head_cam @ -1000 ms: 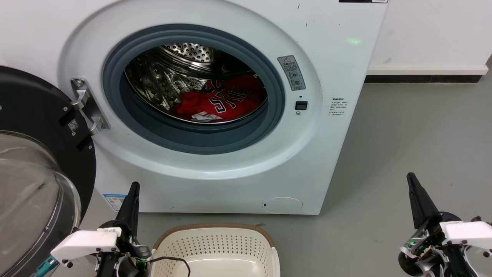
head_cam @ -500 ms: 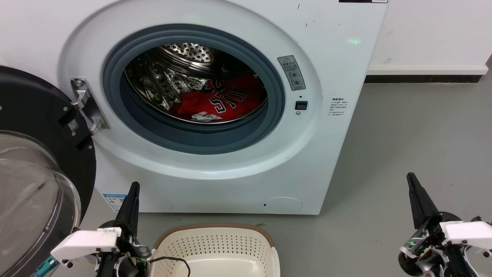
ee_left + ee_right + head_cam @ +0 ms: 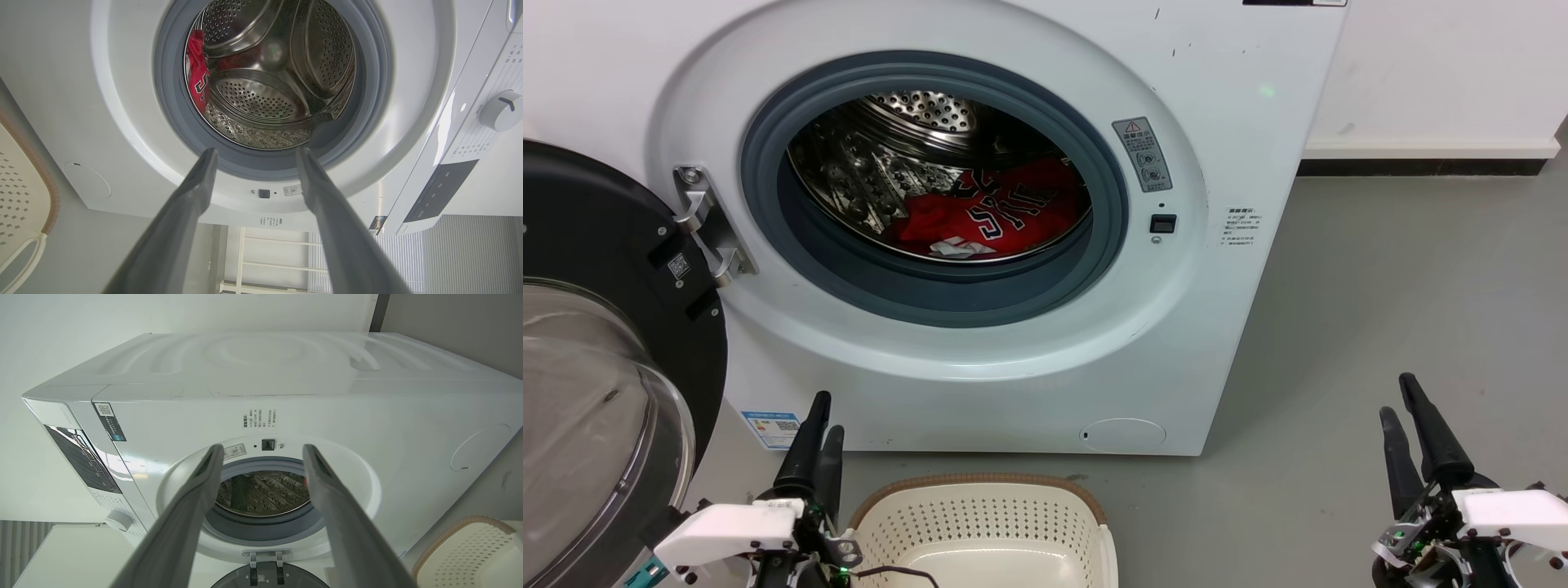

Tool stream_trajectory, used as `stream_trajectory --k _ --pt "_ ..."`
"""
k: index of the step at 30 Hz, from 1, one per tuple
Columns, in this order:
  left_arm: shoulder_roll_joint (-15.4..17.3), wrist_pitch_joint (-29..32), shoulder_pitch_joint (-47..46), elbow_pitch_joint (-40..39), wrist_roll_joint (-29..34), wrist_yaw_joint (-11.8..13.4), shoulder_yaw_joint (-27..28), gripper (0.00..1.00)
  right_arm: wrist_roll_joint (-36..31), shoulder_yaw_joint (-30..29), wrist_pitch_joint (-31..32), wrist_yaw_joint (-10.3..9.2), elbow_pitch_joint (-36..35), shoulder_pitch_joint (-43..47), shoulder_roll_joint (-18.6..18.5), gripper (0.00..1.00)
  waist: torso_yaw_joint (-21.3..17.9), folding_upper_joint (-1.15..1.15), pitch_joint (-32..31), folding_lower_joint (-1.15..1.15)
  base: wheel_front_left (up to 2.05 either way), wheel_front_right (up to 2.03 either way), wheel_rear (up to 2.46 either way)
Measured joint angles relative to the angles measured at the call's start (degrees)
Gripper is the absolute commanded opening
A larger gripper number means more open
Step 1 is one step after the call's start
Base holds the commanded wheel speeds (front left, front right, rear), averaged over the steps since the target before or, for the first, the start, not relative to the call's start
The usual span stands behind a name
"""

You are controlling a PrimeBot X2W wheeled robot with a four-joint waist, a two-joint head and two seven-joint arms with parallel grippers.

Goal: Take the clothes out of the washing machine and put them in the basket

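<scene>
The white washing machine [image 3: 1241, 122] stands with its porthole uncovered. In its steel drum [image 3: 890, 155] lie the clothes: a red jersey [image 3: 1005, 208] with black-and-white lettering, and a small white cloth [image 3: 952, 247] at its front edge. The jersey [image 3: 199, 81] also shows in the left wrist view. On the floor below the porthole sits the cream basket [image 3: 980, 523] with its brown rim. My left gripper [image 3: 827, 416] is open, low and just left of the basket. My right gripper [image 3: 1396, 398] is open, far to the right over bare floor. Both hold nothing.
The black-rimmed glass door [image 3: 596, 245] hangs swung out at the left, close to my left arm. Grey floor [image 3: 1405, 286] stretches to the right of the machine up to a white wall with dark skirting [image 3: 1421, 167].
Both grippers have turned and opened: two separate fingers now show on each where one dark shape showed before. The left gripper has shifted slightly right and lower. The clothes and basket have not moved.
</scene>
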Motion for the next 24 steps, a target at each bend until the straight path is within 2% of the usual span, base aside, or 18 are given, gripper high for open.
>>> stream_trajectory --k 9,24 --pt "0.0 -2.5 -1.0 -0.7 5.8 0.0 -2.0 1.00 -5.8 0.4 -2.5 0.00 -1.9 0.2 0.0 1.00 0.0 0.00 0.0 0.00 0.00 0.00 0.00" --pt "0.0 -6.0 -2.7 -2.0 23.1 0.0 -3.8 1.00 -24.6 1.1 -6.1 0.00 -5.1 1.2 0.0 1.00 -0.1 0.00 -0.1 0.00 0.00 0.00 0.00"
